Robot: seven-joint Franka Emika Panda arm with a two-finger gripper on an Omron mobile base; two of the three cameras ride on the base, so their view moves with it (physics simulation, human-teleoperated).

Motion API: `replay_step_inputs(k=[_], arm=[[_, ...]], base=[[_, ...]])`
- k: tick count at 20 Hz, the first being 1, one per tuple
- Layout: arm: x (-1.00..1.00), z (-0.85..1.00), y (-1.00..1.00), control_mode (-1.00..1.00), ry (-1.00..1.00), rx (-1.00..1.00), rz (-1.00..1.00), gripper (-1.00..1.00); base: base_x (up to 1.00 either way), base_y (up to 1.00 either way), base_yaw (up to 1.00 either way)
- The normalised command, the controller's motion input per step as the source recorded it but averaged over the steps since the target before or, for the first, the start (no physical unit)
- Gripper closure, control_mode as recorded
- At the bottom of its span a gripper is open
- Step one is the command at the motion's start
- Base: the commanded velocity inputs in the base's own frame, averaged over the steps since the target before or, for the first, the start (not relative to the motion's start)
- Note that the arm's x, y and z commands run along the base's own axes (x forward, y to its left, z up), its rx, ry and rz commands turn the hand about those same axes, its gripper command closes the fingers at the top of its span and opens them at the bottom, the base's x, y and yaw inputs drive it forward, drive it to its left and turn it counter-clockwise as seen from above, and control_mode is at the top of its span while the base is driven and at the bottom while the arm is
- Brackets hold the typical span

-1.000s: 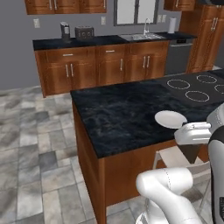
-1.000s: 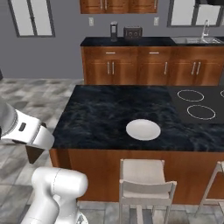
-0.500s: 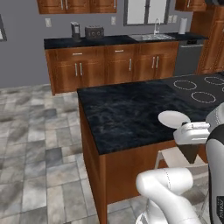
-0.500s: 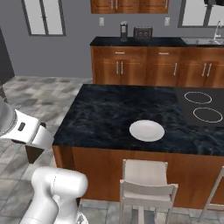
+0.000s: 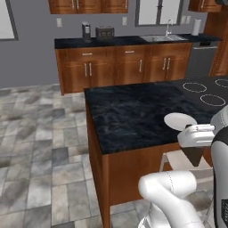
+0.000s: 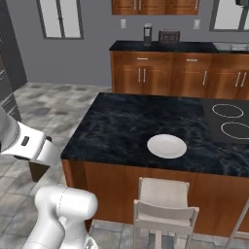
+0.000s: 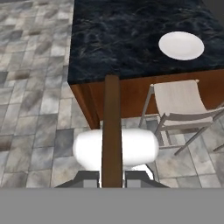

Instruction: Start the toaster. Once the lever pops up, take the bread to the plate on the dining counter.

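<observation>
The whole view has shifted, so the base has been driven along the dining counter point(image 6: 121, 131). The bread point(image 7: 111, 131) is pinched edge-up in the closed gripper point(image 7: 111, 177), kept safe for carrying. The plate point(image 7: 181, 45) is waiting ahead on the counter.

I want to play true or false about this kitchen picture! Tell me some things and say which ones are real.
1. The gripper is shut on the bread. True.
2. The bread already lies on the plate. False: the plate is bare.
3. The plate sits on the dining counter. True.
4. The toaster stands on the dining counter. False: it is on the far counter, beside the coffee machine.
5. A stool stands by the dining counter. True.
</observation>
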Motion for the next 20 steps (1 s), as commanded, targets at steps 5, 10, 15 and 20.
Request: replay_step_inputs(k=[5, 10, 15, 20], arm=[[0.00, 0.00, 0.00, 1.00, 0.00, 0.00, 0.00, 1.00], [0.00, 0.00, 0.00, 1.00, 0.00, 0.00, 0.00, 1.00], [0.00, 0.00, 0.00, 1.00, 0.00, 0.00, 0.00, 1.00], [0.00, 0.00, 0.00, 1.00, 0.00, 0.00, 0.00, 1.00]], base=[[0.15, -0.57, 0.00], [-0.20, -0.51, 0.00], [-0.35, -0.41, 0.00], [-0.28, -0.38, 0.00]])
